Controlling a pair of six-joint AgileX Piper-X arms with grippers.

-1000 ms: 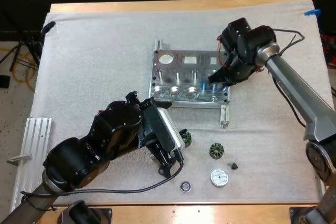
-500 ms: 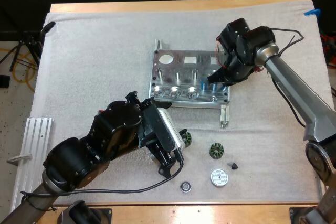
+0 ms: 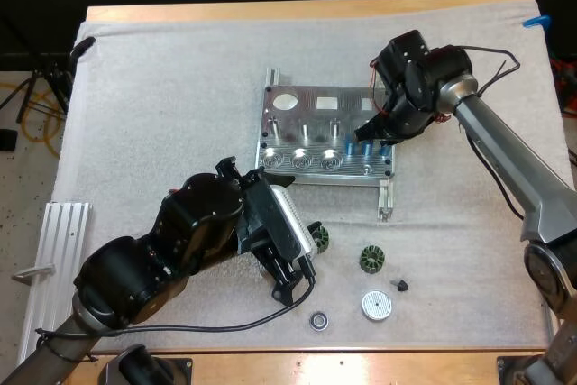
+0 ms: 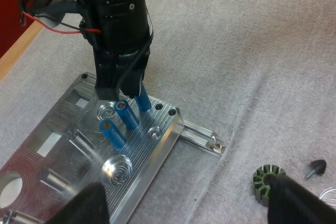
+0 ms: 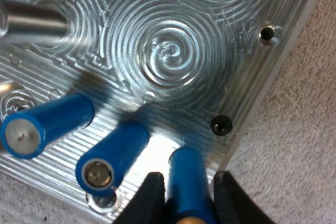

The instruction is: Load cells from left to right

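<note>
Nearest, the L gripper (image 3: 296,279) sits over the mat, fingers spread wide and clear of everything. Loose bits lie round it. A dark green stator (image 3: 319,239) is just beside its fingers, and a second stator (image 3: 372,260) lies a bit further to its R. Past that are a small black cone (image 3: 401,285) and a white round disc (image 3: 377,305). A small ring (image 3: 317,320) lies on the near side of the fingers. A ribbed aluminium rail (image 3: 59,250) lies well off to its L, at the mat edge.

Beyond the L gripper the metal fixture (image 3: 315,123) lies flat on the white mat (image 3: 162,87). Two blue cells (image 4: 112,133) stand upright in the plate's near row, side by side, just L of the R gripper (image 4: 126,90). The R gripper is down at the fixture's near R corner, fingers clamped from both sides on a third blue cell (image 5: 186,169). That cell sticks out past the fingertips, w/ its low end by a black screw (image 5: 221,125) and close beside the other two. Can't tell if it's seated. A round ringed seat (image 5: 168,51) lies just beyond it.
</note>
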